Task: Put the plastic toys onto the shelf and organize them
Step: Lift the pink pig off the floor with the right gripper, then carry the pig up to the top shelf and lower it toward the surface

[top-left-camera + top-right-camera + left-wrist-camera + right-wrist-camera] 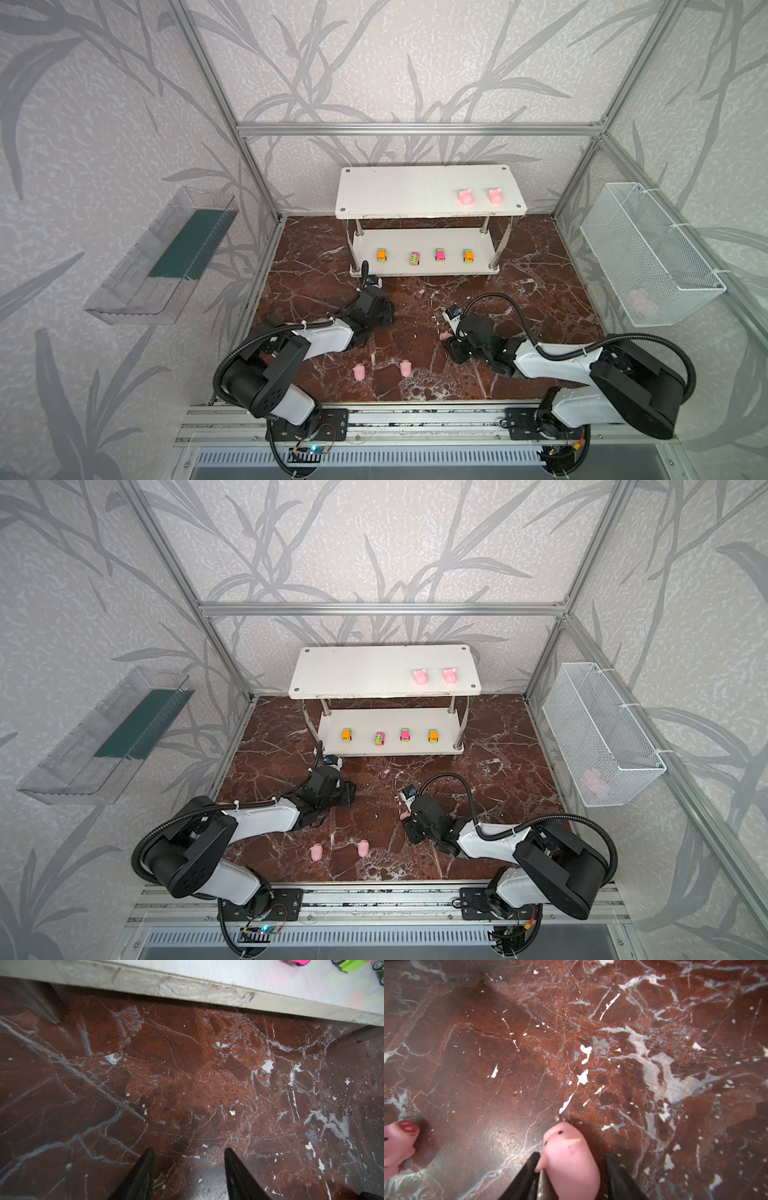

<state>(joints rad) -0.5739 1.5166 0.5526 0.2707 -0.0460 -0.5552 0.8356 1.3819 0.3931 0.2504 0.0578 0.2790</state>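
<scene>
Right end effector, arm stretched low over the floor, straddles a pink pig; grip unclear.

Both top views look steeply down from high at the front onto the whole red-brown marble tabletop. My wrist cameras sit close over it, the left one facing the white two-tier shelf.

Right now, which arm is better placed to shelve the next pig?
Right. The right end effector has a pig between its fingers; the left end effector is open and empty, over marble beside the shelf.
</scene>
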